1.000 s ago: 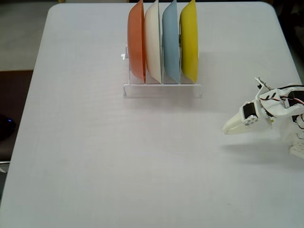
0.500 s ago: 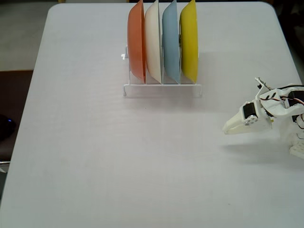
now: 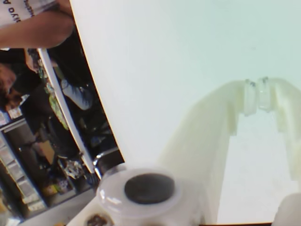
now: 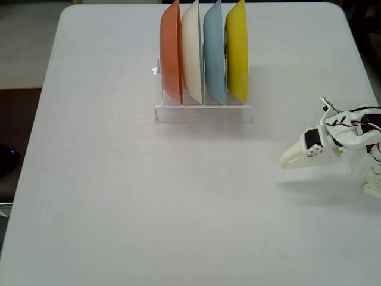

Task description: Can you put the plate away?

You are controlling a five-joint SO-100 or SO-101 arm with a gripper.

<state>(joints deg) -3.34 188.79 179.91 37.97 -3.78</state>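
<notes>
The yellow plate stands on edge in the rightmost slot of the clear rack at the back middle of the table, in the fixed view. My white gripper is low over the table at the right edge, well in front and to the right of the rack, pointing left. Its jaws are closed together and hold nothing. In the wrist view the gripper shows its two tips touching over bare white table. The plate does not show in the wrist view.
An orange plate, a white plate and a light blue plate stand in the rack's other slots. The white table fills the fixed view. The wrist view shows the table's edge with clutter beyond.
</notes>
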